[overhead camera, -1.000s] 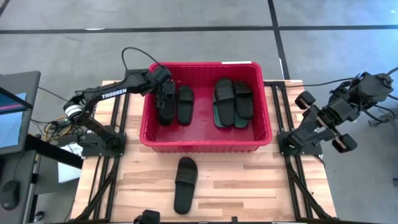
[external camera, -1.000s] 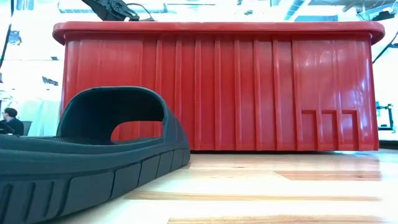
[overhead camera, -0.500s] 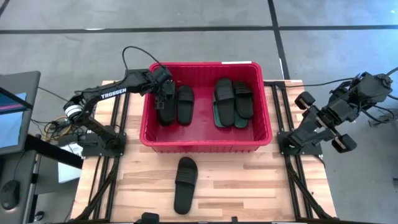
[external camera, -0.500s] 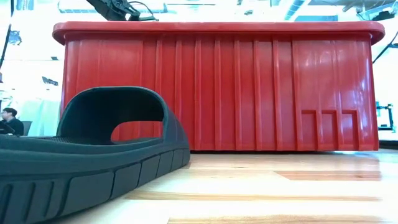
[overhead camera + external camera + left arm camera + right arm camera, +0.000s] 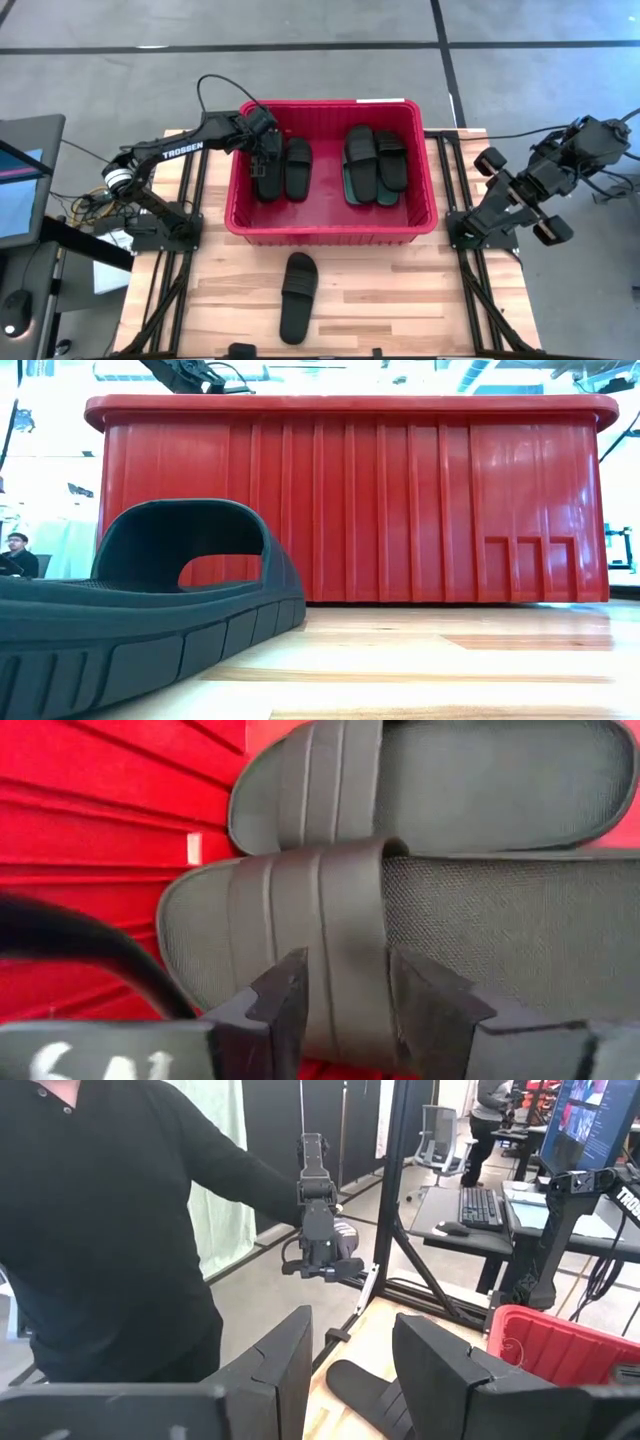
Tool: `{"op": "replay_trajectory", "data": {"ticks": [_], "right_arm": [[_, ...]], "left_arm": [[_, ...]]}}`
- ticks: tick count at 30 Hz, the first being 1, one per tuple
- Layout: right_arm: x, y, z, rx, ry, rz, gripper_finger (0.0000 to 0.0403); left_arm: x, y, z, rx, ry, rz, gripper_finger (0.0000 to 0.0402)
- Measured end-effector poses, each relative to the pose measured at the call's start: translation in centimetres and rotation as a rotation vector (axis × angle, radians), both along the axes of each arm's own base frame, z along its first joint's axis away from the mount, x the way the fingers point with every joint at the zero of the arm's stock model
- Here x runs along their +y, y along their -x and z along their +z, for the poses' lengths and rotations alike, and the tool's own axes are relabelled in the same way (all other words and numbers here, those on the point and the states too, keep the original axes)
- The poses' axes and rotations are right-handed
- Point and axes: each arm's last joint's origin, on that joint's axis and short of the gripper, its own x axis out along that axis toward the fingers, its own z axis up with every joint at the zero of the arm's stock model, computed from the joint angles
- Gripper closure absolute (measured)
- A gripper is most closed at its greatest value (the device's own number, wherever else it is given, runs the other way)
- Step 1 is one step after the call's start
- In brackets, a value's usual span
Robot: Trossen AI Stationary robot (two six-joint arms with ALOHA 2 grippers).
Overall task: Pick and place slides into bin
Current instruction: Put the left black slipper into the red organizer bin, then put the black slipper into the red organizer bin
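Note:
The red bin (image 5: 330, 228) stands at the table's far middle. Two black slides lie side by side in its left part (image 5: 267, 172) (image 5: 298, 166), and several more lie stacked in its right part (image 5: 375, 165). One black slide (image 5: 298, 297) lies sole down on the table in front of the bin, and looms close in the low view (image 5: 150, 610). My left gripper (image 5: 264, 148) is open inside the bin, its fingers just over the ribbed strap (image 5: 345, 920) of the leftmost slide. My right gripper (image 5: 350, 1370) is open and empty, high over the table's right edge.
A person in a black top (image 5: 100, 1230) stands near the table, seen in the right wrist view. Desks with monitors stand in the room beyond. Bare wooden table (image 5: 400, 290) lies on both sides of the lone slide.
My left arm has shifted slightly over the bin's far left corner. The slides have kept still.

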Motion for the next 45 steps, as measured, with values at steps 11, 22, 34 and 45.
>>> {"op": "replay_trajectory", "data": {"ticks": [11, 22, 34, 45], "right_arm": [[0.0, 0.0, 0.0, 0.000, 0.009, 0.002, 0.0275], [0.0, 0.0, 0.0, 0.003, 0.003, 0.001, 0.0275], [0.0, 0.0, 0.0, 0.004, 0.003, 0.000, 0.0275], [0.0, 0.0, 0.0, 0.004, 0.002, 0.000, 0.0275]], "left_arm": [[-0.2, 0.6, -0.2, 0.075, -0.011, 0.073, 0.0269], [-0.3, 0.5, -0.3, 0.023, 0.049, 0.105, 0.0269], [-1.1, -0.1, -0.3, 0.038, 0.031, 0.087, 0.0269], [-0.9, -0.6, 1.4, -0.010, -0.020, 0.130, 0.0269]]}}
